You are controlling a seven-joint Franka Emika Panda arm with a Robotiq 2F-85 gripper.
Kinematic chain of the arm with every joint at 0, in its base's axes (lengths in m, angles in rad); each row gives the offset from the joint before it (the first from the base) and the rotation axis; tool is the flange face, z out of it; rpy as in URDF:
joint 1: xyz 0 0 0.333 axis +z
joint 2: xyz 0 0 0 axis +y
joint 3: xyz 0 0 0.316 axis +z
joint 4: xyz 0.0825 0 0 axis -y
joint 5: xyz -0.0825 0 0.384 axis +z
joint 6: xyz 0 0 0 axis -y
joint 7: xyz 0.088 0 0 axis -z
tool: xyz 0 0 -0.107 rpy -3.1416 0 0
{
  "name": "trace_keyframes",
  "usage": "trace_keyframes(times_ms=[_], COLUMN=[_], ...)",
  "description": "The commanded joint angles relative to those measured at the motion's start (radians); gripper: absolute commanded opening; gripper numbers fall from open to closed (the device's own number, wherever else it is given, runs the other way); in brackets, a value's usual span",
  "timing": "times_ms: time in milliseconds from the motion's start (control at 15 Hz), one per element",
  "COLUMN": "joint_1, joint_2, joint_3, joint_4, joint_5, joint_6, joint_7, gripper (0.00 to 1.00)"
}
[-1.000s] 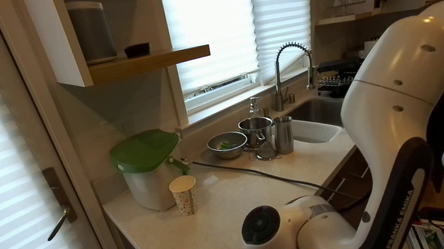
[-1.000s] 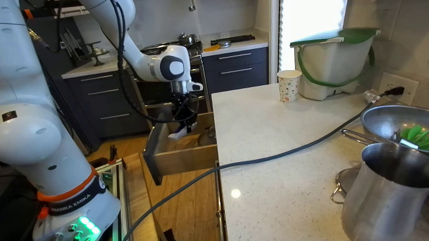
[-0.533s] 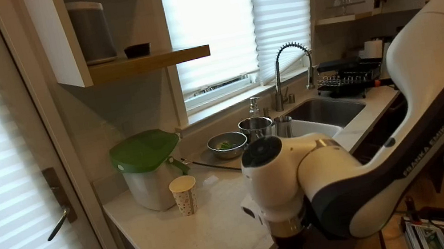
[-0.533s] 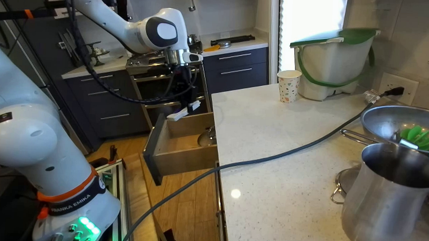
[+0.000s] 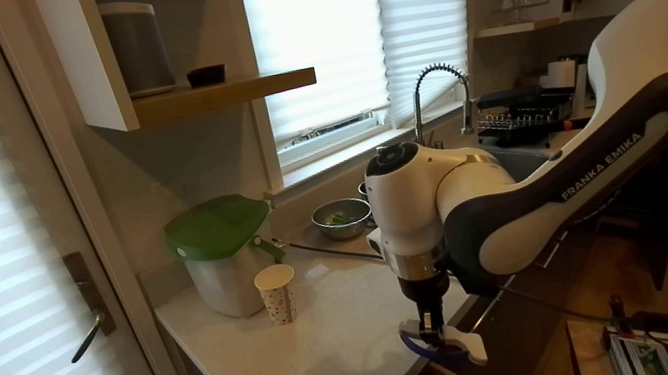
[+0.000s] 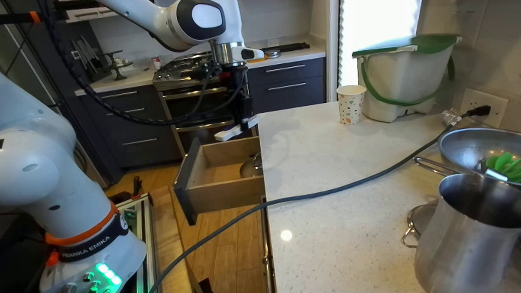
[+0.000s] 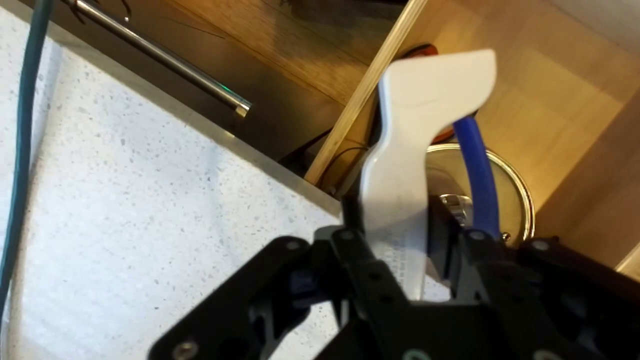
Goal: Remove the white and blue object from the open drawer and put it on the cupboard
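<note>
"FRANKA EMIKA" lettered on robot arm (image 5: 601,167); same name on robot base (image 6: 87,247).

We've got a speckled paper cup (image 6: 350,107) standing just beside a pale bin (image 6: 399,84) with a green lid (image 6: 435,43), in both exterior views. There's a dark cable (image 6: 350,185) whose plug (image 6: 478,111) shows in front of a wall outlet (image 6: 483,97), though we honestly can't tell if it's in. A steel pitcher (image 6: 464,253) stands near a steel bowl (image 6: 466,144) with something green (image 6: 507,164) inside. Up on a wooden shelf (image 5: 262,84) we see a grey cylinder (image 5: 138,50) and a small dark dish (image 5: 207,76), with pleated blinds (image 5: 315,34) nearby. Wrist view has a glass pot lid (image 7: 447,172).
</note>
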Motion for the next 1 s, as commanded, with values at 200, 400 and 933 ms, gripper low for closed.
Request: trace_keyframes(times_ms=[200, 400, 933], joint_1=[-0.017, -0.061, -0.130], joint_2=[0.020, 0.063, 0.256], joint_3=[-0.002, -0.032, -0.116], joint_4=[0.021, 0.078, 0.192], joint_5=[-0.005, -0.008, 0.053], joint_6=[0.005, 0.023, 0.179], joint_7=[0.026, 0.061, 0.131], gripper=[0.10, 0.10, 0.10])
